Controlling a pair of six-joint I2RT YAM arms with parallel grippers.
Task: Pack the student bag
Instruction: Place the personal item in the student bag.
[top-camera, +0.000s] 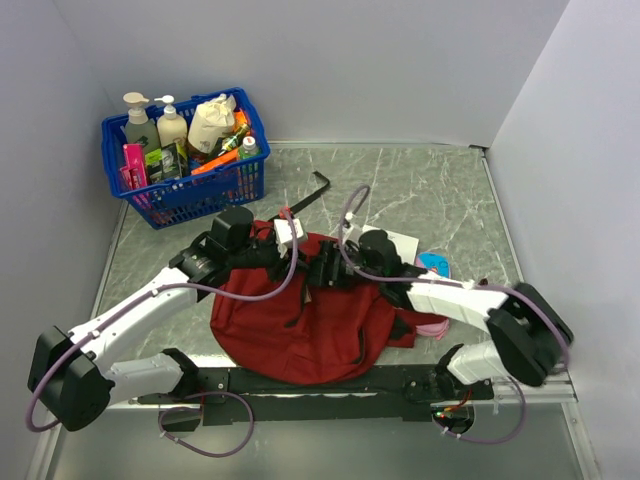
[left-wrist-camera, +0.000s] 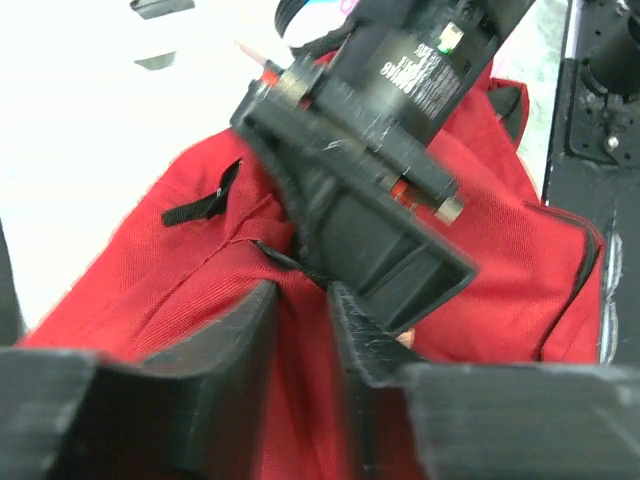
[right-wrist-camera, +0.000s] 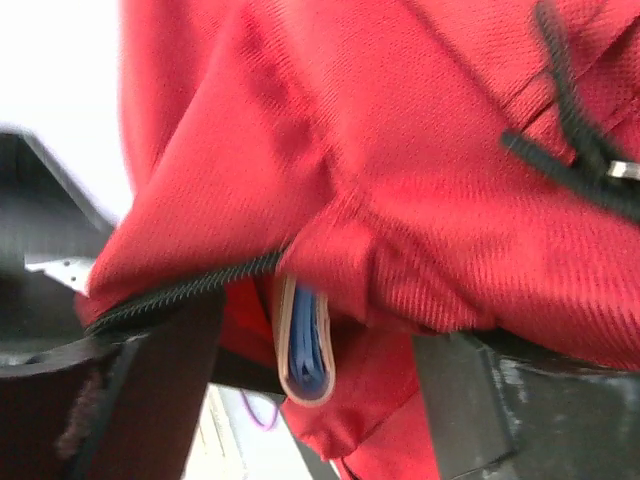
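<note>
Plainly, the right gripper (right-wrist-camera: 315, 335) stands spread wide, one finger on either side of a bulge of the student bag (top-camera: 300, 330). Between them, under the bag's parted zipper (right-wrist-camera: 190, 290), a blue book (right-wrist-camera: 305, 365) with a tan cover shows inside. The left gripper (left-wrist-camera: 302, 300) holds its jaws a little apart over the bag's red cloth, which shows in the gap, just beside the right gripper. The bag lies on the table (top-camera: 430, 190) between the two arms. A blue basket (top-camera: 180, 200) of bottles (top-camera: 172, 125) sits beyond the bag's far left corner.
</note>
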